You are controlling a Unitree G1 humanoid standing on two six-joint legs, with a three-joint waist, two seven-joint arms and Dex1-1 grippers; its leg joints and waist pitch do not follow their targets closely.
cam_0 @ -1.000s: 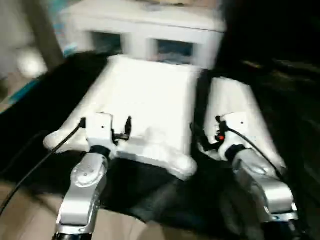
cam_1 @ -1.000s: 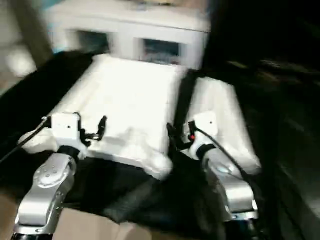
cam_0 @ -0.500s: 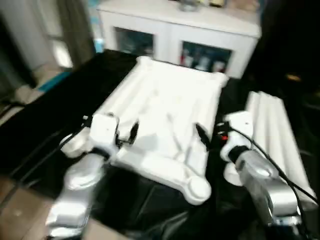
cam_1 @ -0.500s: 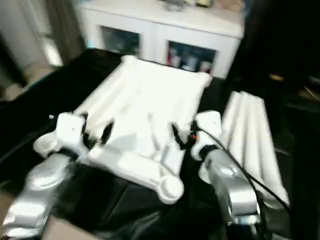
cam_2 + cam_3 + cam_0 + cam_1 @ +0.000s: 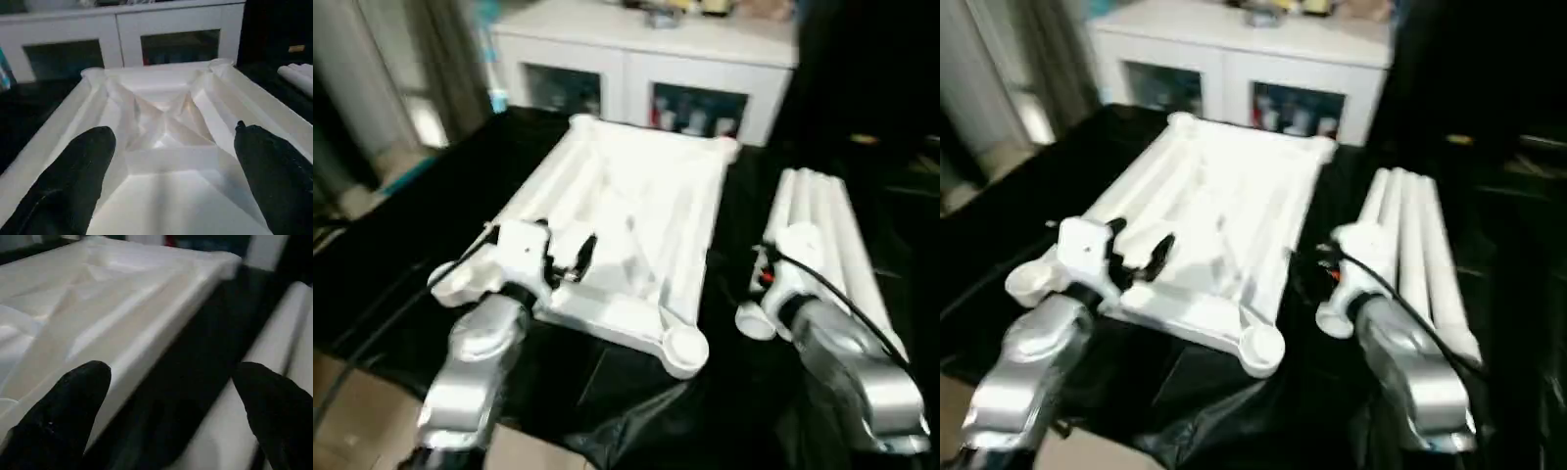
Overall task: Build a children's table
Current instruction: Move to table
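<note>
White plastic dominates: the table top [image 5: 626,220] lies underside-up on the black cloth [image 5: 421,245], its corner sockets bare, while the legs [image 5: 822,235] lie bundled just beside it on the robot's right. No leg is fitted yet — this looks like the reach for the first one. The left gripper [image 5: 171,161] hovers spread over the top; the right gripper [image 5: 171,396] hangs open between top and legs, holding nothing. Next, it must close around one leg. Since half a second ago, the right arm has apparently swung outward toward the legs.
</note>
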